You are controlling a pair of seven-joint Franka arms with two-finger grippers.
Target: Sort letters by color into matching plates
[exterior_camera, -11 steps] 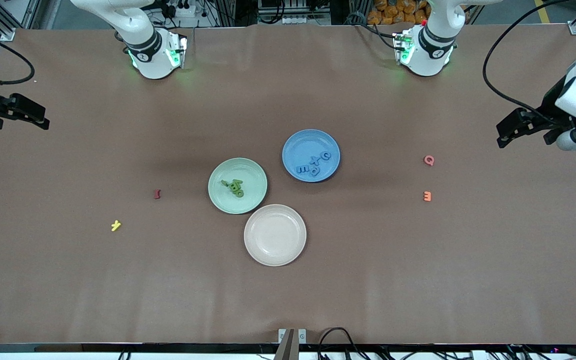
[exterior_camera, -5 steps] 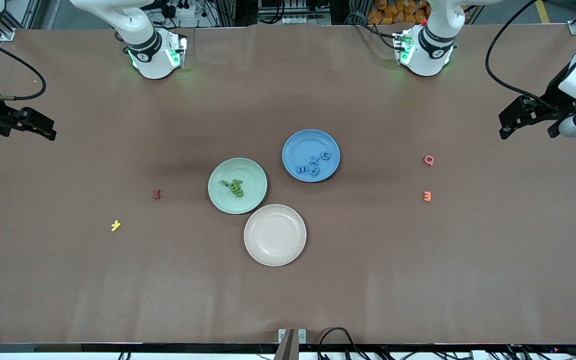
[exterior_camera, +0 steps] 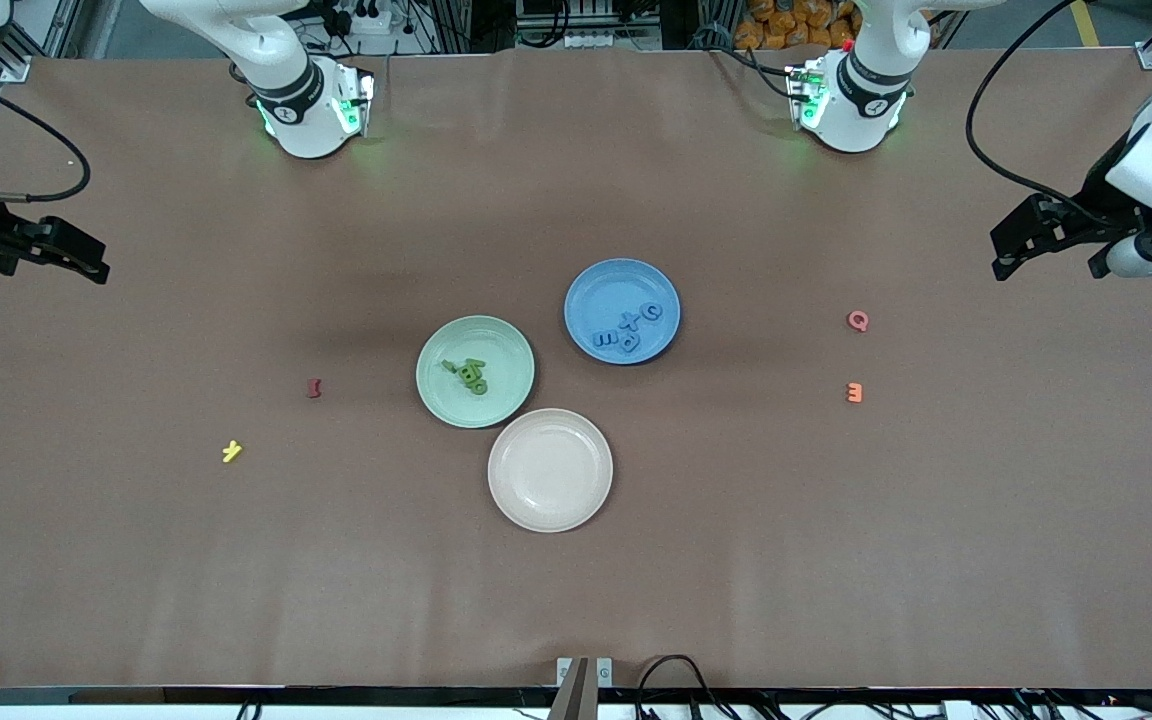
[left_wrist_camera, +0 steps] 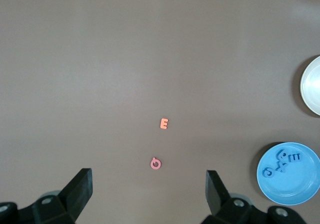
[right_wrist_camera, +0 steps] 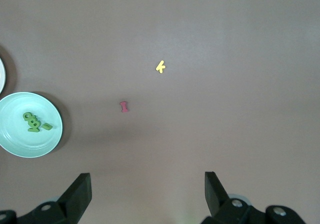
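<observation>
The green letters [exterior_camera: 466,375] lie clustered in the mint green plate [exterior_camera: 511,345] at the middle of the table [exterior_camera: 576,600], and the blue letters [exterior_camera: 628,328] lie in the blue plate [exterior_camera: 596,290] – just beside it, toward the left arm's end. A cream plate [exterior_camera: 550,470] sits nearer the front camera, touching the green one. The left gripper [exterior_camera: 1051,245] hangs high over the table at its own end, fingers spread wide and holding nothing; the right gripper [exterior_camera: 46,250] does likewise at its end. A pink letter [exterior_camera: 858,320] and an orange letter [exterior_camera: 854,393] lie toward the left arm's end – a dark red letter [exterior_camera: 314,388] and a yellow letter [exterior_camera: 231,452] toward the right arm's.
</observation>
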